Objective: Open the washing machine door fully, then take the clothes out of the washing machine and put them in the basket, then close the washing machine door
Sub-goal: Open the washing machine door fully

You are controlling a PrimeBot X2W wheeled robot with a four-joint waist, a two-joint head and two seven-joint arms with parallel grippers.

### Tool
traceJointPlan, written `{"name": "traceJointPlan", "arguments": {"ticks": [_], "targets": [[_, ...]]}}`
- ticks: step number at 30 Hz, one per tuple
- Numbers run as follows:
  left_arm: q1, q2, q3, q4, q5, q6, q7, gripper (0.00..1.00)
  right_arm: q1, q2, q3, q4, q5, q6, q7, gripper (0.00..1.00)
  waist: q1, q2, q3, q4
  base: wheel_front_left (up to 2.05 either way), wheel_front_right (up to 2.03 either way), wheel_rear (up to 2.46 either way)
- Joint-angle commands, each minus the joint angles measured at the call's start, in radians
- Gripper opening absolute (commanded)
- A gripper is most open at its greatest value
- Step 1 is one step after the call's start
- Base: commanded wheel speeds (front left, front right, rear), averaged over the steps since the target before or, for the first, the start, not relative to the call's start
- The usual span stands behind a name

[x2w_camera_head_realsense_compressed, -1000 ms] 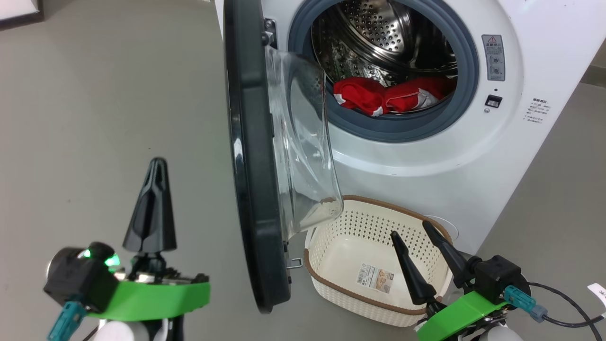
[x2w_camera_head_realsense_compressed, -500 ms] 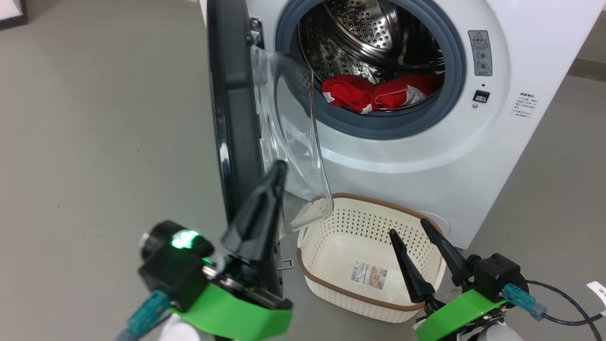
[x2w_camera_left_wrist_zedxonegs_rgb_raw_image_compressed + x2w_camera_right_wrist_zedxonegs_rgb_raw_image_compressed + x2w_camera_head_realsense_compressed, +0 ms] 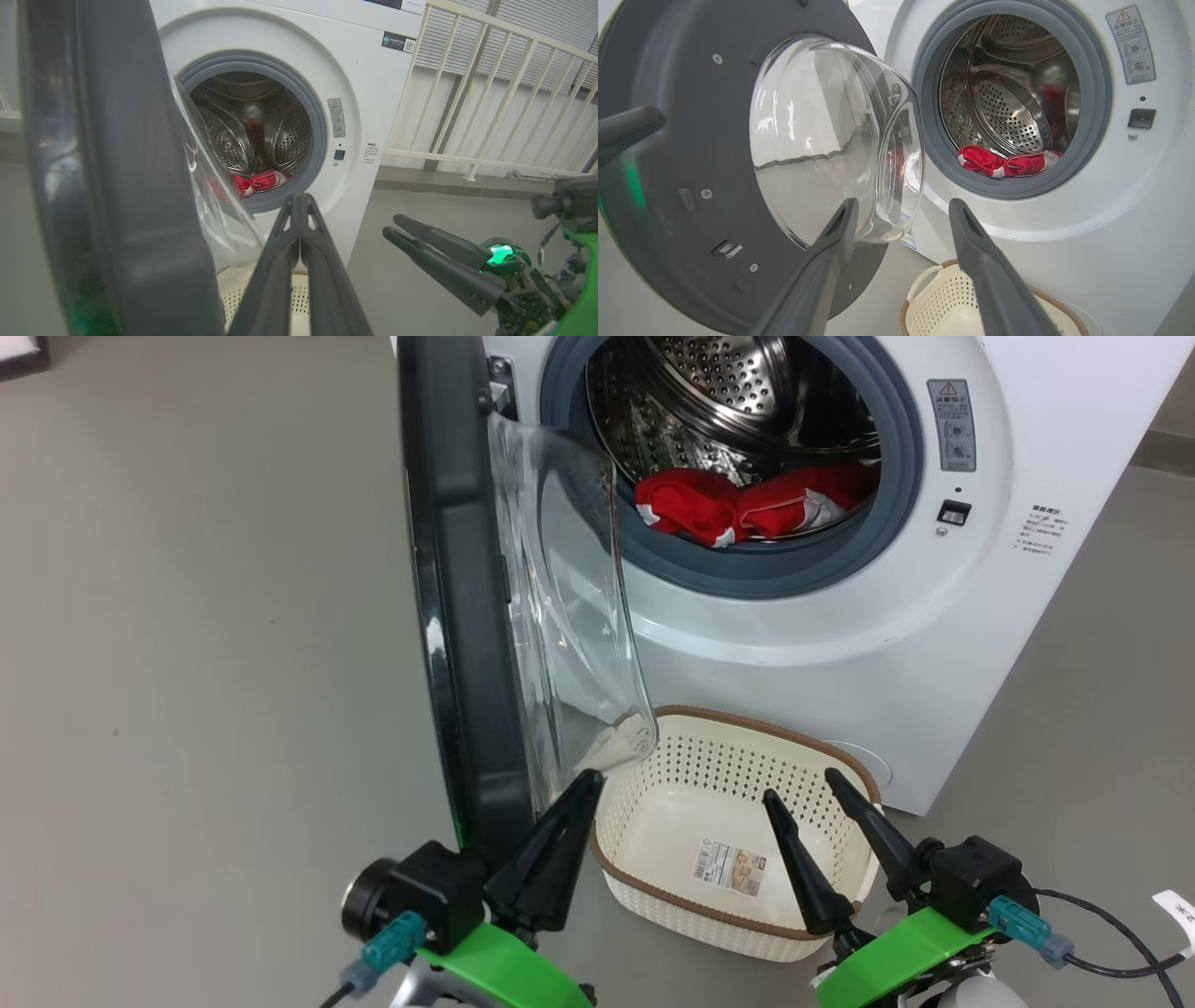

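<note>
The washing machine stands with its door swung out edge-on, the glass bowl facing the drum. Red and white clothes lie at the drum's front lip. The cream basket sits on the floor below the opening, with only a paper label inside. My left gripper is shut and empty, its tip beside the door's lower inner edge under the glass. My right gripper is open over the basket. The left wrist view has door, clothes and shut gripper. The right wrist view has clothes beyond the open gripper.
Bare grey floor spreads left of the door. A black cable and a white tag lie at the lower right. A white railing runs behind the machine's right side.
My left gripper has swung from the door's outer left side to the right and down, ending by its lower inner edge. The camera has shifted a little. The right gripper has stayed put.
</note>
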Motion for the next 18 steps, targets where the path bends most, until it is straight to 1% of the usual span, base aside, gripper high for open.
{"name": "traceJointPlan", "arguments": {"ticks": [1, 4, 10, 16, 18], "targets": [[-0.005, 0.011, 0.029, -0.009, 0.007, 0.011, -0.002, 0.00, -0.043, 0.002, 0.024, -0.024, 0.006, 0.006, -0.009, 1.00, 0.0000, -0.0001, 0.000, 0.001, 0.00, 0.00, 0.00], [-0.008, 0.023, 0.034, 0.029, 0.026, 0.033, -0.002, 0.00, -0.041, 0.002, 0.026, -0.024, 0.007, 0.006, -0.009, 1.00, 0.0000, -0.0001, -0.002, 0.002, 0.00, 0.00, 0.00], [-0.007, 0.030, 0.066, 0.074, 0.029, 0.083, -0.001, 0.00, -0.038, 0.002, 0.033, -0.019, 0.007, 0.006, -0.009, 1.00, 0.0000, -0.0001, -0.003, 0.008, 0.00, 0.00, 0.00], [0.004, 0.043, 0.104, 0.082, 0.012, 0.115, -0.006, 0.00, -0.036, 0.002, 0.039, -0.010, 0.010, 0.006, -0.009, 1.00, 0.0000, -0.0001, -0.004, 0.020, 0.00, 0.00, 0.00], [0.011, 0.057, 0.128, 0.075, 0.009, 0.133, -0.014, 0.00, -0.036, 0.002, 0.044, -0.006, 0.010, 0.006, -0.009, 1.00, 0.0000, -0.0001, -0.003, 0.029, 0.00, 0.00, 0.00]]}}
